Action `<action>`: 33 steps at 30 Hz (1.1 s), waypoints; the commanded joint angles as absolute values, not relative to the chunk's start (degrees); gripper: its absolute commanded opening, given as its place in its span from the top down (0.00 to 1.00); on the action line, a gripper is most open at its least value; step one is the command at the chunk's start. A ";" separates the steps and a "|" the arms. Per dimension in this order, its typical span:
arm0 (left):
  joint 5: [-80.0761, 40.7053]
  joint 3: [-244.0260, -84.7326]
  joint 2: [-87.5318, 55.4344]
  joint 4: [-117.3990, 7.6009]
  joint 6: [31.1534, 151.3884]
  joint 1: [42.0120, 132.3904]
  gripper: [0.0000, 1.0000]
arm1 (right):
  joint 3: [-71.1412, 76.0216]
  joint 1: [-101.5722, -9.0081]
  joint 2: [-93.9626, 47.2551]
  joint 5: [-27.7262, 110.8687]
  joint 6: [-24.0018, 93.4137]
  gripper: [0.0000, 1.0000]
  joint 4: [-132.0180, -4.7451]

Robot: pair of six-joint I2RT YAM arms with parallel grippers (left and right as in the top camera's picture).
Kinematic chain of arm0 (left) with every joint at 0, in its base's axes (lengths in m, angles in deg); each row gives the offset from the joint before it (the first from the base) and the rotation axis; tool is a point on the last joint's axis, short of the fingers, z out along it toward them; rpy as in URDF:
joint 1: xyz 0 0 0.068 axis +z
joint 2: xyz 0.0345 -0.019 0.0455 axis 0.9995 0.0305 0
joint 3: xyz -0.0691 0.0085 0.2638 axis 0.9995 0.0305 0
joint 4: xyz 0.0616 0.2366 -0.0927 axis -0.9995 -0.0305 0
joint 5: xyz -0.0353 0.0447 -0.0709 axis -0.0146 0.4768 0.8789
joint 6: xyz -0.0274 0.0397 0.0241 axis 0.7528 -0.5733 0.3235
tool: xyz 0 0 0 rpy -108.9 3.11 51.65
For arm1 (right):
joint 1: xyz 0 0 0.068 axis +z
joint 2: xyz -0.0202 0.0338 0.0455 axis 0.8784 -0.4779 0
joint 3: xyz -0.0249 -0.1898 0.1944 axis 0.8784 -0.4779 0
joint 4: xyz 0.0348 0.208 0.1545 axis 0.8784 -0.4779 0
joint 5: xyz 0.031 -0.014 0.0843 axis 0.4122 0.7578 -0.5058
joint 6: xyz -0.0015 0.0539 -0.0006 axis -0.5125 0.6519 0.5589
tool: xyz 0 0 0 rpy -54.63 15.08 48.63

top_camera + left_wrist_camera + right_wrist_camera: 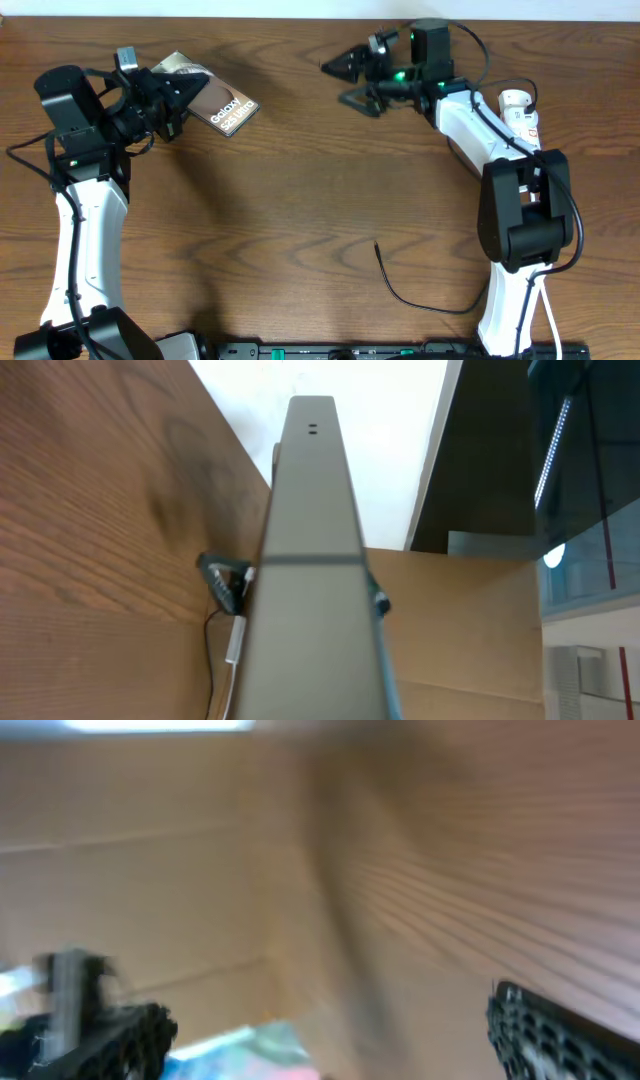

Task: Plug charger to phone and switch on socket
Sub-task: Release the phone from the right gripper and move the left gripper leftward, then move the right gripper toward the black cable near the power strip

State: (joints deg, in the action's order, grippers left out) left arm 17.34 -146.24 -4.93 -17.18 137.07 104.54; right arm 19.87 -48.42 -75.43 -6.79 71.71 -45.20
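The phone (230,107) was held at the far left of the desk (300,200), its bronze back and white lettering facing up. The left jaws were closed on its left end. From the left wrist camera the phone (305,550) showed edge-on as a pale strip running up the middle of the view, raised off the wood.

To the right of the phone, at about the same depth on the desk, the right jaws stood wide apart with nothing between them, their tips pointing back toward the phone. The right wrist view was blurred. Its two dark fingers (545,1035) sat at opposite lower corners with wood grain, plain brown board and a blurred colourful patch between them.

The socket (518,108) lay far to the right of the phone, a white body with red marks, partly hidden behind the right arm (470,115).

The charger (398,293) lay well apart from the phone, to its right and much nearer the front edge. It was a thin black curve with its free tip pointing up the desk, touching neither jaws nor phone. Its far end ran out of sight behind the right arm.
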 commanded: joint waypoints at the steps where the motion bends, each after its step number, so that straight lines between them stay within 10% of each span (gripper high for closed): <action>1: 19.85 -146.57 -5.72 -16.53 133.18 104.50 0.93 | 23.87 -51.17 -74.73 1.69 52.50 0.01 -57.07; 10: 20.44 -146.57 -5.44 -16.73 126.34 101.73 0.93 | 46.01 -54.27 -74.68 36.73 34.57 0.01 -101.09; 17: 20.90 -146.57 1.19 -16.70 122.45 96.20 0.93 | 59.67 -56.46 -71.23 51.46 30.95 0.01 -111.80; 33: 21.30 -146.57 10.15 -9.97 116.81 87.82 0.93 | 60.98 -88.41 -69.35 2.92 1.02 0.01 -121.50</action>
